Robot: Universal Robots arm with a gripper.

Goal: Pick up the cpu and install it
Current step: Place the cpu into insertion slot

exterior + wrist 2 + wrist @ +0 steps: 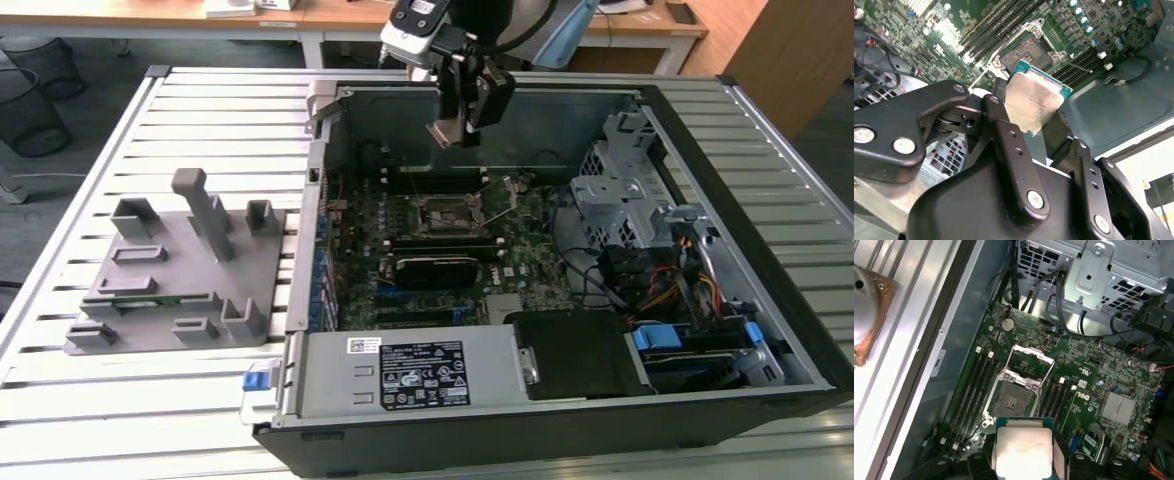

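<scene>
The cpu [1036, 97] [1023, 447] is a flat square chip with a silvery top and a greenish rim. My gripper [1029, 122] [454, 132] is shut on it, and its black fingers [1004, 125] clamp the chip's two sides. In the exterior view the gripper hangs above the far part of the open computer case [747, 250]. The cpu socket [445, 213] [1026, 50] [1013, 400] on the green motherboard [1089, 370] lies open below, its metal frame and lever raised. The chip is in the air above the socket, apart from it.
Black memory slots [976, 385] flank the socket. A grey drive cage [621, 180] and cable bundle [667, 280] fill the case at the exterior view's right. A grey parts fixture [180, 270] holding a green memory stick [134, 300] sits on the slatted table [80, 390].
</scene>
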